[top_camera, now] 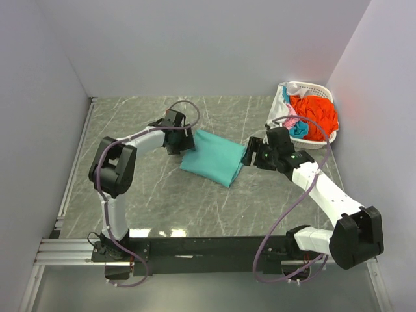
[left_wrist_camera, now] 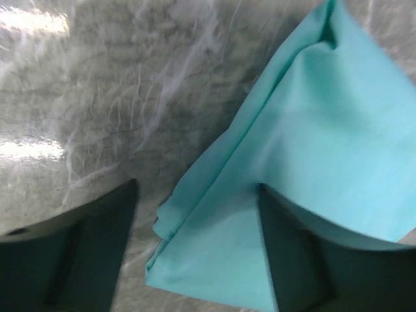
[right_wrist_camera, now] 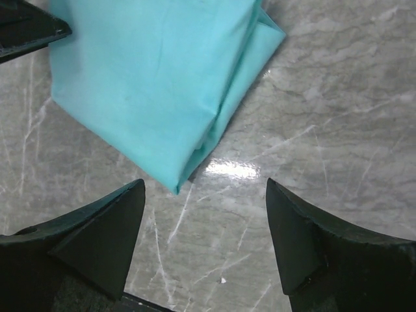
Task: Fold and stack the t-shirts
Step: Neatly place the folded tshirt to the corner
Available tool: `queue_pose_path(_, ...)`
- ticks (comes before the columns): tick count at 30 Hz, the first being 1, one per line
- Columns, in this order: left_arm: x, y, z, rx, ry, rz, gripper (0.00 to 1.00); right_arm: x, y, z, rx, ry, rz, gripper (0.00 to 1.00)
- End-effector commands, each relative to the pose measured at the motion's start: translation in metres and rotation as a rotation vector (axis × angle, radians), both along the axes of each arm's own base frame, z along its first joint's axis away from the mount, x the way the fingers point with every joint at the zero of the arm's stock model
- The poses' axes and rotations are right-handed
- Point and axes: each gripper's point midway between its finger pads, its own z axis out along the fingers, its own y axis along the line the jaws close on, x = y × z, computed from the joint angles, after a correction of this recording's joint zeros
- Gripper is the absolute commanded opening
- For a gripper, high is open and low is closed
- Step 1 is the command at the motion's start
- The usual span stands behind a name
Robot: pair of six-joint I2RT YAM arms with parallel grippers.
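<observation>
left gripper (left_wrist_camera: 197,188): open, straddling teal t-shirt (left_wrist_camera: 325,130) edge
right gripper (right_wrist_camera: 205,185): open, empty
teal t-shirt: folded on tabletop (top_camera: 162,201)

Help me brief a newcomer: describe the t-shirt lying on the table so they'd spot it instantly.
On the grey marbled table, look between the left gripper and the right gripper: the teal-green t-shirt lies there, folded into a rectangle. The other t-shirts sit heaped in the white basket at the far right corner; this one alone is folded and outside it.
</observation>
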Motion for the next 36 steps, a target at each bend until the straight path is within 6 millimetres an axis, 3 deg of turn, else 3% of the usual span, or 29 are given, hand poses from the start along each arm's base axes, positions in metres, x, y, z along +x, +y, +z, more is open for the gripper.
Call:
queue_pose_path(1, 0.003, -0.008, 0.007, -0.013, -0.010, -0.058, 0.74, 0.000, -0.013, 0.002, -0.031, -0.021, -0.028, 0.81)
queue_pose_path(7, -0.009, -0.018, -0.007, -0.029, 0.024, -0.119, 0.55, -0.003, -0.014, -0.003, -0.035, -0.008, -0.027, 0.81)
queue_pose_path(15, -0.015, -0.026, -0.029, -0.015, 0.083, -0.150, 0.41, -0.004, -0.016, -0.002, -0.039, -0.017, -0.025, 0.81)
queue_pose_path(18, -0.020, -0.026, -0.041, -0.001, 0.126, -0.158, 0.30, -0.005, -0.018, -0.002, -0.045, -0.023, -0.025, 0.81)
queue_pose_path(19, -0.021, -0.027, -0.043, -0.004, 0.132, -0.158, 0.21, -0.004, -0.020, -0.002, -0.047, -0.023, -0.033, 0.81)
queue_pose_path(23, -0.022, -0.025, -0.041, 0.016, 0.128, -0.147, 0.03, 0.000, -0.027, -0.004, -0.046, -0.021, -0.074, 0.81)
queue_pose_path(28, -0.017, -0.016, -0.029, 0.063, 0.083, -0.122, 0.01, 0.004, -0.034, -0.005, -0.035, -0.020, -0.096, 0.81)
queue_pose_path(36, 0.010, 0.032, -0.026, 0.200, 0.054, 0.032, 0.01, 0.005, -0.044, -0.010, -0.046, -0.019, -0.114, 0.81)
